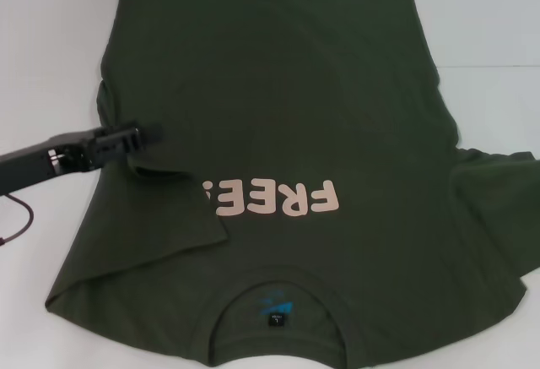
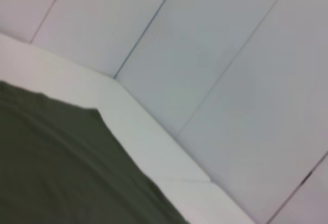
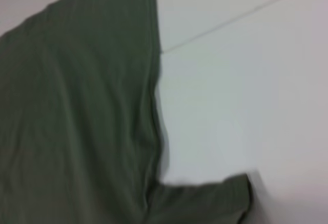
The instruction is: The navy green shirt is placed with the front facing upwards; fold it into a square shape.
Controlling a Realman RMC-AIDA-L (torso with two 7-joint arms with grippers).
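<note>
The navy green shirt (image 1: 321,99) lies front up on the white table (image 1: 42,65), with its collar (image 1: 274,301) nearest me and the pale pink "FREE" lettering (image 1: 287,198) upside down. My left gripper (image 1: 156,135) is over the shirt's left side and looks shut on the fabric. It holds a flap (image 1: 160,217) of the left side folded inward, covering the end of the lettering. The right sleeve (image 1: 498,183) is held up by my right gripper. The shirt also shows in the left wrist view (image 2: 51,162) and the right wrist view (image 3: 77,106). My right gripper is out of view.
White table surface surrounds the shirt on the left, far side and right (image 1: 498,31). A dark cable (image 1: 21,217) hangs under my left arm. The left wrist view shows the table's far edge (image 2: 148,137) and pale wall panels behind it.
</note>
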